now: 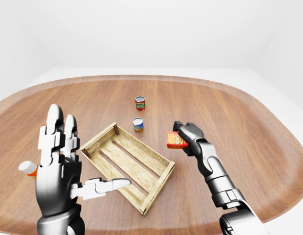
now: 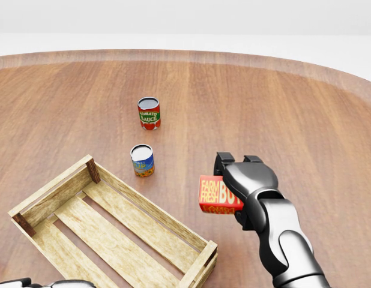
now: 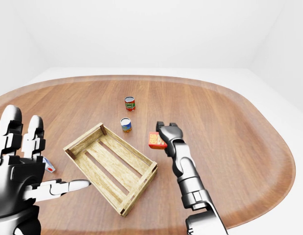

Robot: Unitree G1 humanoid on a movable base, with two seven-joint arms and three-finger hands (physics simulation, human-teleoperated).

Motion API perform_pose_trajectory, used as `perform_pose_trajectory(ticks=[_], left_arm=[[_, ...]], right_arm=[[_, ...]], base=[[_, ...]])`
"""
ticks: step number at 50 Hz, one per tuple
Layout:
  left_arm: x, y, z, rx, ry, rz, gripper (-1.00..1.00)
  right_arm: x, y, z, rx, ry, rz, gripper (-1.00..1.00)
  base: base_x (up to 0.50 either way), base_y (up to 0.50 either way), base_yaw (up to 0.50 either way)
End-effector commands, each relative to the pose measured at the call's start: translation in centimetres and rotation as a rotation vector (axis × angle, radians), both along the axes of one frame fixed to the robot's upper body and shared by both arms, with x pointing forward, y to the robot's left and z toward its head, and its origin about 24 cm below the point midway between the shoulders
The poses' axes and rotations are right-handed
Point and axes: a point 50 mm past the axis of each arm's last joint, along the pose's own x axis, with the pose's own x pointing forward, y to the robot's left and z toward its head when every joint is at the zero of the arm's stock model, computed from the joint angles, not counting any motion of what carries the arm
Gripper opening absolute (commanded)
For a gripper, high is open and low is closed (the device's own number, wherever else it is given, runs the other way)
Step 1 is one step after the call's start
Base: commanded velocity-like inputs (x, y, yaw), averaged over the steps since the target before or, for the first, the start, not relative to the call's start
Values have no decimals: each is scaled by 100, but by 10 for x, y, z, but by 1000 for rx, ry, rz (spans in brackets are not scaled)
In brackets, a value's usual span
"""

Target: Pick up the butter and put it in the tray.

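Observation:
The butter [image 2: 217,195] is a red box with yellow lettering, held in the air by my right hand [image 2: 241,180], whose fingers close round it. It hangs just right of the wooden slatted tray [image 2: 107,231], above the table. My left hand [image 1: 61,161] is raised at the left of the left-eye view, fingers spread open and holding nothing.
A tomato sauce can [image 2: 149,113] and a blue-labelled can [image 2: 142,160] stand on the wooden table [image 2: 305,120] above the tray. A small white and orange item [image 1: 28,169] lies at the left, partly behind my left hand.

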Motion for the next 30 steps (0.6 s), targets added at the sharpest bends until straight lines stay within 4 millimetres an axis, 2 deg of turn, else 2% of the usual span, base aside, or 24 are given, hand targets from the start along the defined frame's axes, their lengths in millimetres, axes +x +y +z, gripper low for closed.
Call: perform_pose_trajectory(ticks=[1, 13, 18, 30], left_arm=[[-1, 1, 1, -1, -2, 2, 100], [-1, 2, 1, -1, -5, 5, 100], [-1, 3, 1, -3, -3, 7, 100], [-1, 3, 0, -5, 2, 7, 100]], right_arm=[[3, 19, 37, -117, -70, 46, -100], [8, 51, 47, -167, -83, 107, -100], [12, 66, 47, -114, -80, 145, -100], [20, 86, 47, -38, -87, 192, -100]], base=[[0, 0, 0], [0, 0, 0], [0, 0, 0], [0, 0, 0]])
